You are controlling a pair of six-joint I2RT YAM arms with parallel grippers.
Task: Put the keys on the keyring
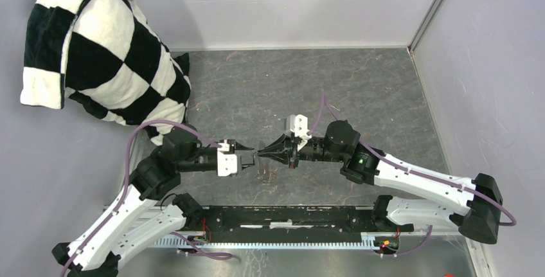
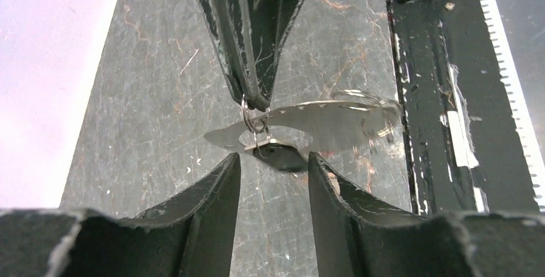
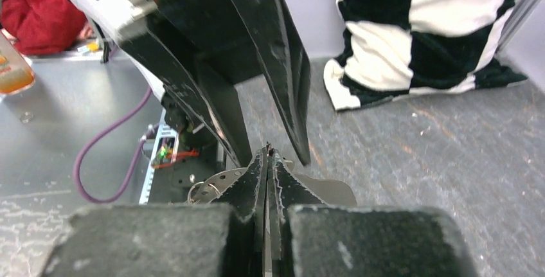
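Note:
My right gripper (image 1: 259,155) is shut on a small wire keyring (image 2: 252,120) and holds it above the grey table. In the left wrist view its fingers (image 2: 247,45) come down from the top. Flat silver key metal (image 2: 321,119) and a black key head (image 2: 283,156) hang from the ring. A second wire loop (image 2: 379,113) sits at the metal's right end. I cannot make out a red-tagged key. My left gripper (image 1: 247,157) is open, its tips (image 2: 273,161) just short of the black head, touching nothing. In the right wrist view, silver metal (image 3: 331,190) shows either side of my shut gripper (image 3: 268,155).
A black-and-white checkered pillow (image 1: 96,52) leans in the back left corner. Grey walls close the back and right. The black base rail (image 1: 289,219) runs along the near edge. A red cloth (image 3: 35,13) and a purple cable (image 3: 103,161) lie beyond the table.

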